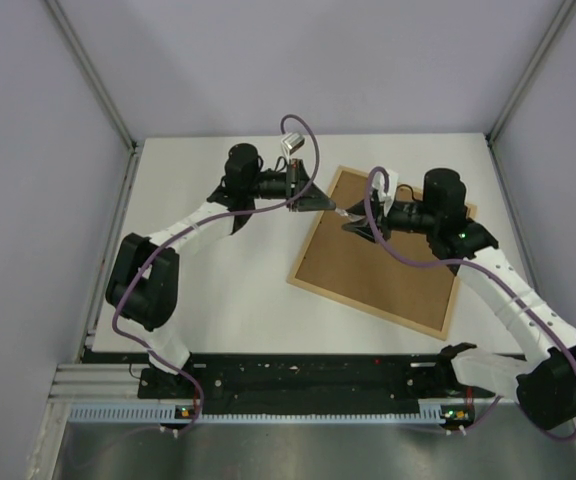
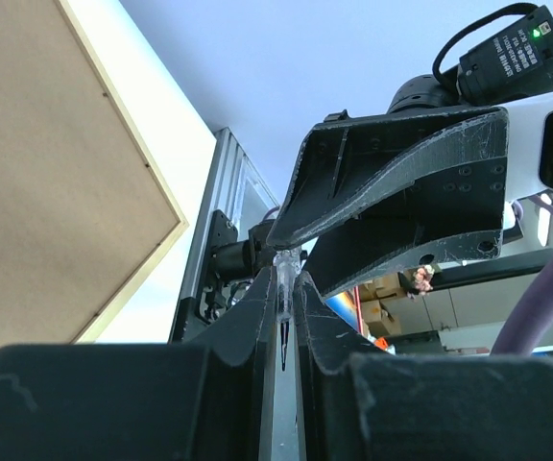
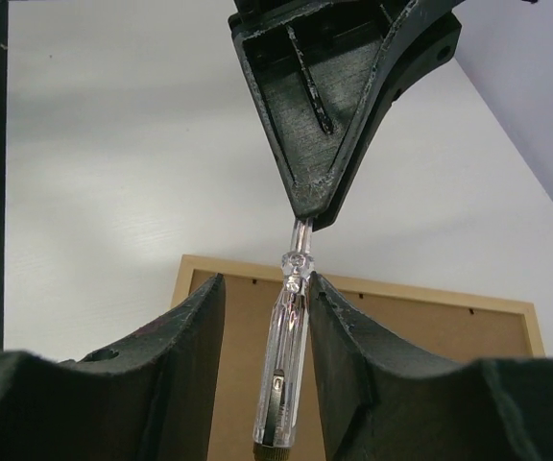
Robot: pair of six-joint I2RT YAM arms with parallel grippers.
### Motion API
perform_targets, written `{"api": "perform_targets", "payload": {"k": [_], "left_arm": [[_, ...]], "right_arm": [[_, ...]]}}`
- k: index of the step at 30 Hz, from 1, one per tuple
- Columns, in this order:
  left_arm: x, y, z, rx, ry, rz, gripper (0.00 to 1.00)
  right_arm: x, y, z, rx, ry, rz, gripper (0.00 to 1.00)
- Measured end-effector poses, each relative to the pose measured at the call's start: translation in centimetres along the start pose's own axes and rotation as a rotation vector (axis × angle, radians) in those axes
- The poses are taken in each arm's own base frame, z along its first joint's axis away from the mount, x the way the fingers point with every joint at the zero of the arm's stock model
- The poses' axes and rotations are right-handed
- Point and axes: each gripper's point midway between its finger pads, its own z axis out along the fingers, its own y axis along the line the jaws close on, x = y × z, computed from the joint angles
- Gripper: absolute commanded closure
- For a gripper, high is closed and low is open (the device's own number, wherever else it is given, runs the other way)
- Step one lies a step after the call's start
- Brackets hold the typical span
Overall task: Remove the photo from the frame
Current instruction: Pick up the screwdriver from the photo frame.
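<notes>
Pinching the thin shaft of a clear-handled screwdriver (image 3: 284, 375), left gripper (image 2: 281, 288) was closed tight, right gripper (image 3: 267, 285) stood slightly parted around its handle, frame (image 1: 388, 270) lay back-up on the tabletop (image 1: 218, 290)

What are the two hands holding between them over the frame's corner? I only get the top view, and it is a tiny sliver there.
Observer: A screwdriver with a clear plastic handle. The right wrist view shows it close up.
Operator: Which hand is actually clamped on it?
Observer: The left hand. In its wrist view the fingers are pinched shut on the thin metal shaft.
</notes>
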Motion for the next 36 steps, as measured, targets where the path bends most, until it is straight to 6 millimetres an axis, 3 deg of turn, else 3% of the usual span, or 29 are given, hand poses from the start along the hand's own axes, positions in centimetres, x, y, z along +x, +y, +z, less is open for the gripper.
{"api": "perform_targets", "payload": {"k": [16, 36], "left_arm": [[0.4, -0.8, 0.8, 0.023, 0.005, 0.006, 1.00], [-0.2, -0.7, 0.7, 0.016, -0.022, 0.010, 1.00]], "right_arm": [[0.6, 0.3, 1.4, -0.016, -0.008, 0.008, 0.60], [1.6, 0.1, 1.3, 0.022, 0.016, 0.006, 0.57]]}}
